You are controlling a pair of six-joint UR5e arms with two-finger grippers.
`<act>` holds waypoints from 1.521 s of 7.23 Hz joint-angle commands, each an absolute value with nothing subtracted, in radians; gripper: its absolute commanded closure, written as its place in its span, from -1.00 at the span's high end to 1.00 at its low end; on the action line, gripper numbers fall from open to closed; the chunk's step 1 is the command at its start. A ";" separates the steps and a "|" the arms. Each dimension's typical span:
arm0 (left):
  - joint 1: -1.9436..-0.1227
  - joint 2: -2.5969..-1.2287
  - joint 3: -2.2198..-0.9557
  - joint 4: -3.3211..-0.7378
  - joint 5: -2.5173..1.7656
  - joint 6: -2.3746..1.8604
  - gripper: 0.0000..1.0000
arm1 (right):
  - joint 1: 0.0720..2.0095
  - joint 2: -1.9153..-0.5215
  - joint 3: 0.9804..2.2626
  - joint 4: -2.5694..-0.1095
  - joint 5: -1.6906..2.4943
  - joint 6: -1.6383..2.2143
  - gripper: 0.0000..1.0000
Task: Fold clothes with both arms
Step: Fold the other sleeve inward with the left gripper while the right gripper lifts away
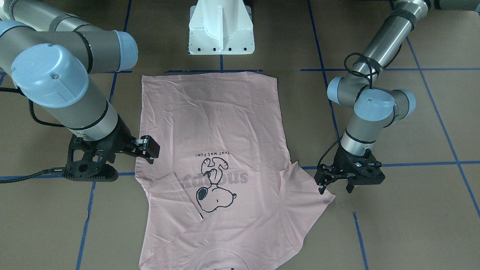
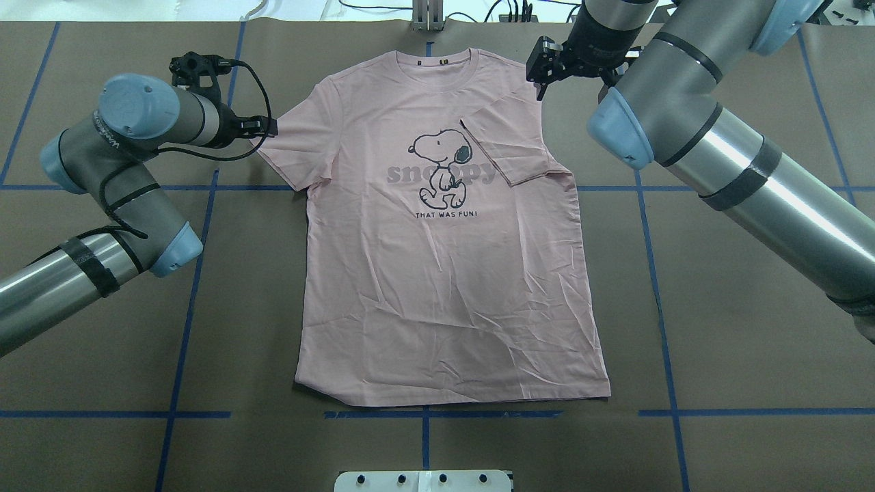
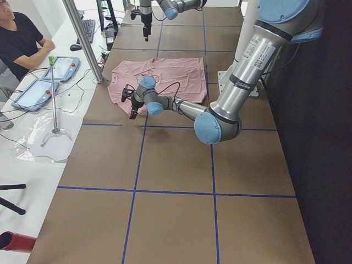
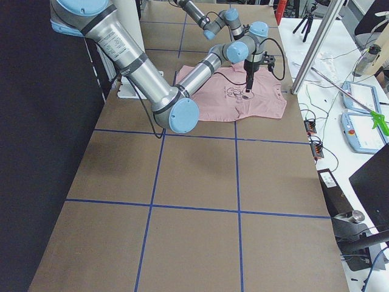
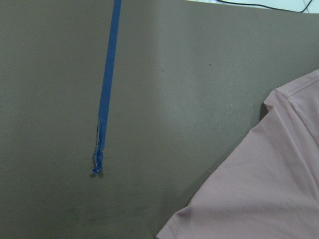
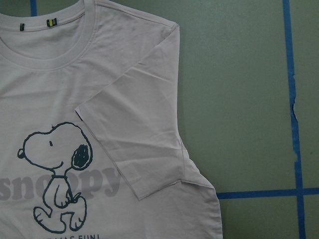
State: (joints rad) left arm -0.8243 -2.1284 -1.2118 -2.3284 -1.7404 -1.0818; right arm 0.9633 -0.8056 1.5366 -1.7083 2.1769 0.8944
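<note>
One sleeve (image 6: 139,144) lay folded onto the chest of the Snoopy T-shirt (image 2: 444,287), clearest from the right wrist; overhead showed the shirt flat on the bench (image 2: 718,328). The left tool (image 1: 336,186) stood fingers apart beside the other sleeve, the right tool (image 2: 571,80) likewise parted near the folded one.

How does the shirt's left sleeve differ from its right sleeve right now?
The left sleeve lies spread outward on the table; the right sleeve is folded inward over the T-shirt front. The right sleeve covers the end of the grey lettering; the left sleeve covers no print. Both are pale pink and lie flat.
</note>
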 commanded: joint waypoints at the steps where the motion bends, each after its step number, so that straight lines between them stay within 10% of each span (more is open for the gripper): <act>1: -0.821 -2.141 -1.181 -2.330 -1.735 -1.078 0.59 | 0.968 -0.831 1.542 -1.660 2.183 0.888 1.00; 4: -0.819 -2.158 -1.124 -2.373 -1.735 -1.075 0.16 | 0.969 -0.836 1.536 -1.649 2.181 0.887 1.00; 6: -0.821 -2.166 -1.132 -2.373 -1.736 -1.071 -0.84 | 0.968 -0.836 1.536 -1.647 2.181 0.887 1.00; 11: -0.819 -2.234 -1.336 -2.176 -1.819 -1.189 -1.00 | 0.968 -0.839 1.537 -1.646 2.181 0.888 1.00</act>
State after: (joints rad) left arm -0.8205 -2.1868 -1.2557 -2.2692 -1.7857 -1.1069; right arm 0.9680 -0.8387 1.5358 -1.6465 2.1812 0.8869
